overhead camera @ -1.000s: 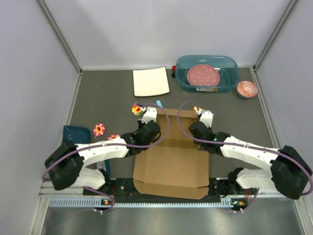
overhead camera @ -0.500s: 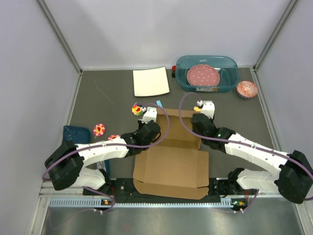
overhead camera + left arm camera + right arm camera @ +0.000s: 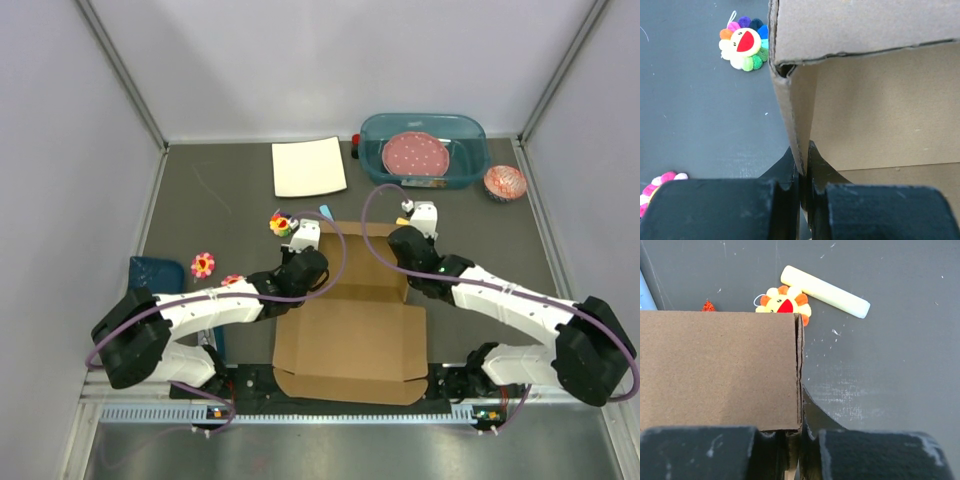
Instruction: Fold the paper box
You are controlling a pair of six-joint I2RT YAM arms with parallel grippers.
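Paper box [image 3: 350, 335], plain brown corrugated cardboard die-cut with flaps, lies on the dark grey table [image 3: 220, 210] between the two arms. Its near panel lies flat close to the arm bases, while its far part is raised into walls. In the left wrist view we see a side wall standing upright and meeting a far wall at a corner. The left gripper [image 3: 802, 167] is closed on this side wall, with the cardboard edge pinched between its black fingers. The right gripper [image 3: 800, 415] is likewise clamped on the paper box, its fingers gripping the right edge of the raised cardboard.

Just beyond the left corner we find a rainbow-petalled flower plush [image 3: 743, 42]. Just past the right corner lie an orange-petalled flower plush [image 3: 784, 302] and a pale yellow stick [image 3: 825, 291]. Farther back lies a white square sheet [image 3: 309, 167]. To its right stands a teal plastic tub [image 3: 470, 135] holding a pink dotted round plate [image 3: 416, 153], and a pink frilled cup [image 3: 505, 182] sits just beside the tub. At the left of the table we note a small pink flower [image 3: 203, 264] and a dark blue tray [image 3: 157, 272].
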